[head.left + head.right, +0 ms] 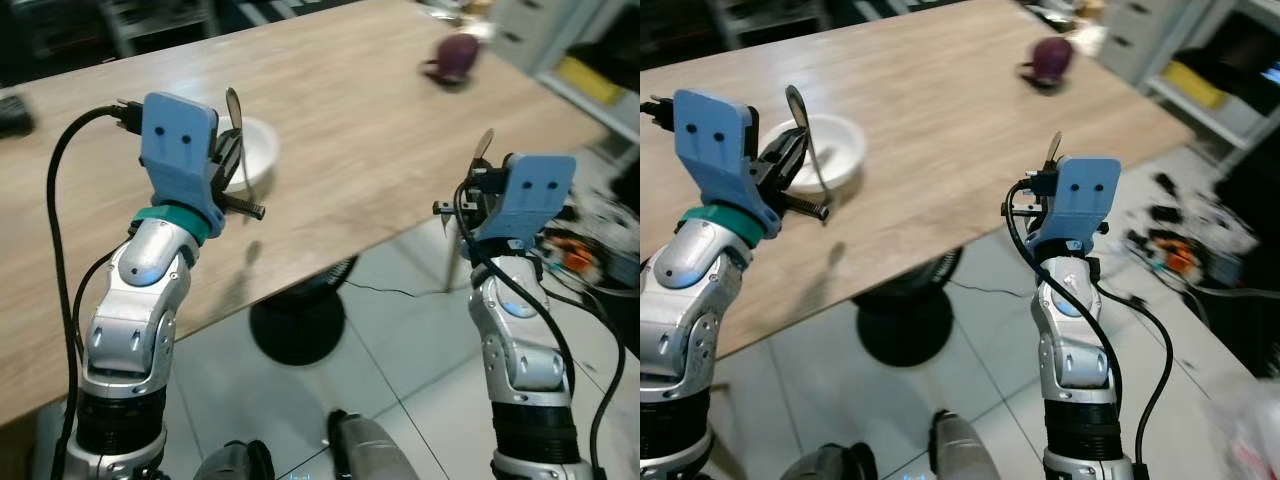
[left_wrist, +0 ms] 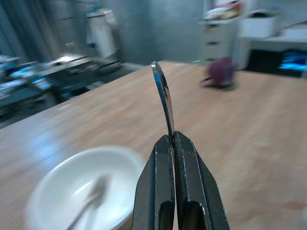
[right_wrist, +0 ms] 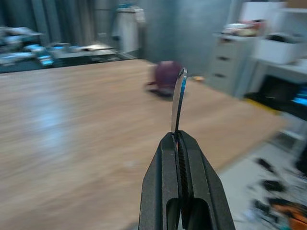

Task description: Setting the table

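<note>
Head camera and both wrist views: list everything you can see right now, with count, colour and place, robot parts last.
Table: one, light wood, ahead of the robot.
Bowl: one, white, on the table near its front edge, just beyond the left gripper.
Utensil in bowl: one, silver, blurred, lying inside it.
Purple object: one, far right of the table, too blurred to identify.
Fan base: one, black, on the tiled floor under the table edge.
Clutter: several dark and orange items, floor at right.
Left gripper: shut on a silver spoon, held upright.
Right gripper: shut on a second silver utensil, upright, beside the table edge.
</note>
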Available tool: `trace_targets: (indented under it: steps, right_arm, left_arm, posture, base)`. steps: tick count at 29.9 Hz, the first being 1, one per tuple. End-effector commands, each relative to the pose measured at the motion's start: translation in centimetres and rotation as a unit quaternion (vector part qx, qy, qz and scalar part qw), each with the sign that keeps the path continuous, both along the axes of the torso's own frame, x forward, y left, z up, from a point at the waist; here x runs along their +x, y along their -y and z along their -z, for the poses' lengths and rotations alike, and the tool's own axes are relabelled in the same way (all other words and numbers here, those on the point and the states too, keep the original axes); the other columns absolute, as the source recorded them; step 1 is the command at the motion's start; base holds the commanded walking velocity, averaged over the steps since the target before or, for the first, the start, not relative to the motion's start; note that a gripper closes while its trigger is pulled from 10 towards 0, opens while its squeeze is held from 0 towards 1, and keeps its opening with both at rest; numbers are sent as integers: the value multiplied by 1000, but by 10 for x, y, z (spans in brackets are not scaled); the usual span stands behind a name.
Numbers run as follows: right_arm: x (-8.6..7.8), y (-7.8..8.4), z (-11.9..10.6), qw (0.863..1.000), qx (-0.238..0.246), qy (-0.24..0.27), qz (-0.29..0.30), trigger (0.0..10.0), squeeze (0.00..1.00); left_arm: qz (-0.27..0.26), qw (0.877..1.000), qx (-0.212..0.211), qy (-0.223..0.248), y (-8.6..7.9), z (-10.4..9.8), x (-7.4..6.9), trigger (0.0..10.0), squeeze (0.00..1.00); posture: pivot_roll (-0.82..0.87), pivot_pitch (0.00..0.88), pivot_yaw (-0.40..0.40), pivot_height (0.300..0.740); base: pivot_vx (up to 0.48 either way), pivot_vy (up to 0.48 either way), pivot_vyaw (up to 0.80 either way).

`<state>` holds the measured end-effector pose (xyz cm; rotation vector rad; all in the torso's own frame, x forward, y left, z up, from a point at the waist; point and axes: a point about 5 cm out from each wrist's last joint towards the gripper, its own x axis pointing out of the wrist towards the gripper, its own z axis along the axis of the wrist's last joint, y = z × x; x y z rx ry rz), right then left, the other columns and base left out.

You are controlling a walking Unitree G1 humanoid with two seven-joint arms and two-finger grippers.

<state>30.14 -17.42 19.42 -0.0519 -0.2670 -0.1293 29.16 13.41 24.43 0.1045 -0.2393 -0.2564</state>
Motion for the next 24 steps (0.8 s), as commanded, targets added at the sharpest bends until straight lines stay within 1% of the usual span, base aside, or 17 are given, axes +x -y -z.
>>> trace_targets:
  steps: [1,11,24]
  right_arm:
    - [0,-1,3,1000,3,-7,1,10000,0]
    - [1,-1,3,1000,3,-11,-2,10000,0]
    - [1,-1,5,1000,2,-15,-1,10000,0]
  left_arm:
    - [2,1000,-1,0,-1,-2,-2,10000,0]
    - [14,1000,-1,-7,2,-2,-3,10000,0]
    - [15,1000,2,-10,2,-2,-3,10000,0]
  posture:
    - [-100,30,44,740]
    - [-101,31,44,740]
    - [-102,39,43,740]
  base:
    - [0,0,-800]
    - [0,0,-800]
    - [0,0,-800]
